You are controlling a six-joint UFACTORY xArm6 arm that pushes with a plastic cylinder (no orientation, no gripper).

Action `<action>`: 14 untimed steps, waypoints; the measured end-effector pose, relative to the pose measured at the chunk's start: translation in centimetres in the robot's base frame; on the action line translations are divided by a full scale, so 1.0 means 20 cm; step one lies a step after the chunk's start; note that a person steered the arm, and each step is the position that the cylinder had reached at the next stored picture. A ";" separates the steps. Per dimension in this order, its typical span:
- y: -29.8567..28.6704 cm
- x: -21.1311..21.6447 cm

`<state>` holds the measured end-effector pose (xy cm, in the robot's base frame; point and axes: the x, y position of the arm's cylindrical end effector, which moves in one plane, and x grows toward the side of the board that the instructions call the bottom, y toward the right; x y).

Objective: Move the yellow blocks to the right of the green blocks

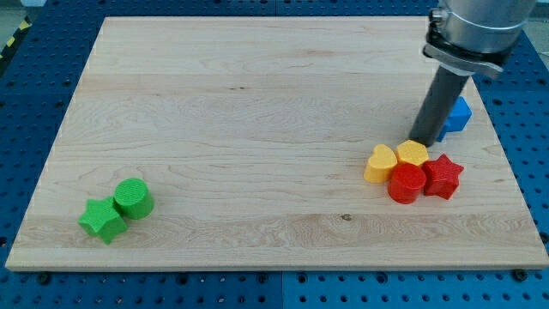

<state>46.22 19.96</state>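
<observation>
On the wooden board, near its right edge, my tip stands at the upper side of a tight cluster of blocks, touching or just beside the yellow hexagonal block; the rod carries no fingers, so nothing is grasped and contact is by pushing only. The yellow heart-shaped block lies against the left side of the hexagonal one. Directly below them sit the red cylinder and, to its right, the red star, the four pieces packed together with no visible gaps. A blue block, its shape partly hidden behind the rod, lies just above and to the right of the cluster, close to the board's right edge. Well apart, near the lower left corner, the green cylinder and the green star touch one another, the star nearer the bottom edge. Between the two groups the board's middle, and most of its upper half, lies open. Room to the right of the green pair is wide; room between the red star and the right edge is narrow. A blue perforated table surrounds the board.
</observation>
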 end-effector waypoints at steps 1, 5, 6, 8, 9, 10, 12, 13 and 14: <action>0.04 0.00; 0.01 0.17; 0.01 0.17; -0.25 0.17; -0.48 0.17; -0.64 0.22; -0.97 0.34; -1.15 0.34; -1.27 0.34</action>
<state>52.92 -5.46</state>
